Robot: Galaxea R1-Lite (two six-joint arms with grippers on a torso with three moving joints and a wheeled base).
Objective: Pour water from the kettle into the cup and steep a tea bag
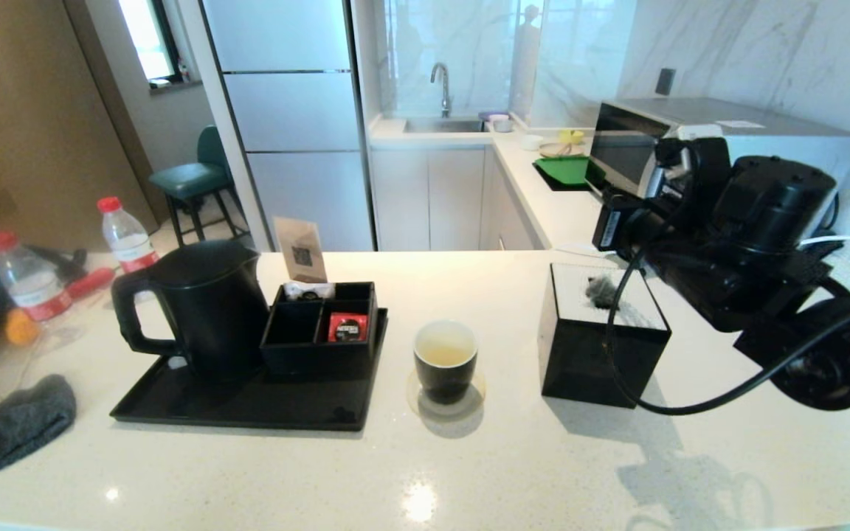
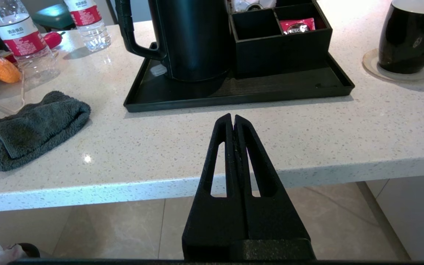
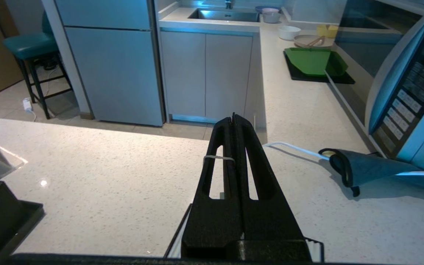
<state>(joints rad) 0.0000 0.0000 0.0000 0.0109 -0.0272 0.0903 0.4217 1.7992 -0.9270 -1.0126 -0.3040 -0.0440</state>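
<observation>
Head view: kettle [image 1: 200, 310] stands on the black tray [image 1: 248, 405], left of the compartment organizer [image 1: 319, 332] with a red sachet [image 1: 347, 327] in one cell. Cup [image 1: 445, 361] on a coaster, centre, holds pale yellowish water [image 1: 444, 355]. Tissue sticks out of the top of the black cube box [image 1: 602, 343], at the right, under the right arm. Judgement: the tea bag still has to be picked; open the fingers first and pinch the string, not the pouch.

Left wrist view: left gripper [image 2: 233, 119] closed, empty, parked off the near counter edge.

Right wrist view: right gripper [image 3: 233, 119] closed; a thin string crosses one finger, whether pinched cannot be told.
</observation>
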